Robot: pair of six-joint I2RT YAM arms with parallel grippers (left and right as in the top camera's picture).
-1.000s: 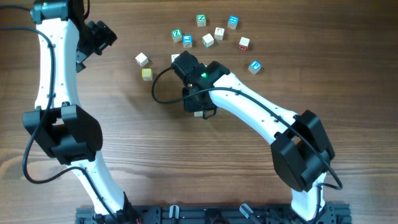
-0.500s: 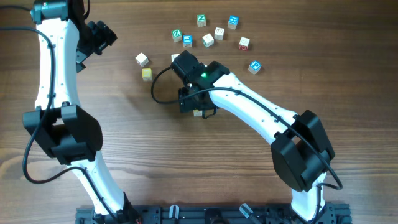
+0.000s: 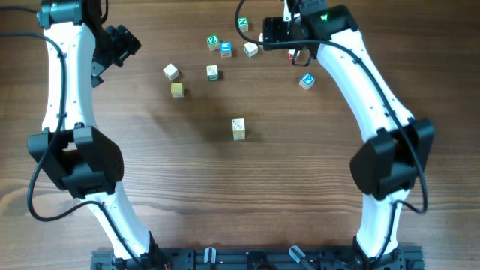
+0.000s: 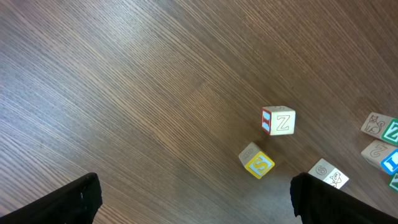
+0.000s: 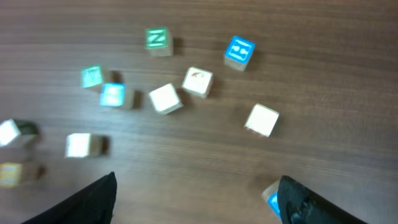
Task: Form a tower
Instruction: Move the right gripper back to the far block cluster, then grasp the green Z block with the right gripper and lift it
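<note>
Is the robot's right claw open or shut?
Open. In the right wrist view, the right gripper has its dark fingers far apart, with nothing held between them.

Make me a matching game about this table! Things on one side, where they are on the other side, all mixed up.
Things:
1. tower
2. yellow cube
3. left end effector
4. right end effector

Places:
A. open, above the bunch of loose cubes at the far edge
B. alone, near the middle of the table
C. open, off at the far left, holding nothing
D. right beside a pale cube, left of the bunch

Pairs: 1-B, 2-D, 3-C, 4-A
</note>
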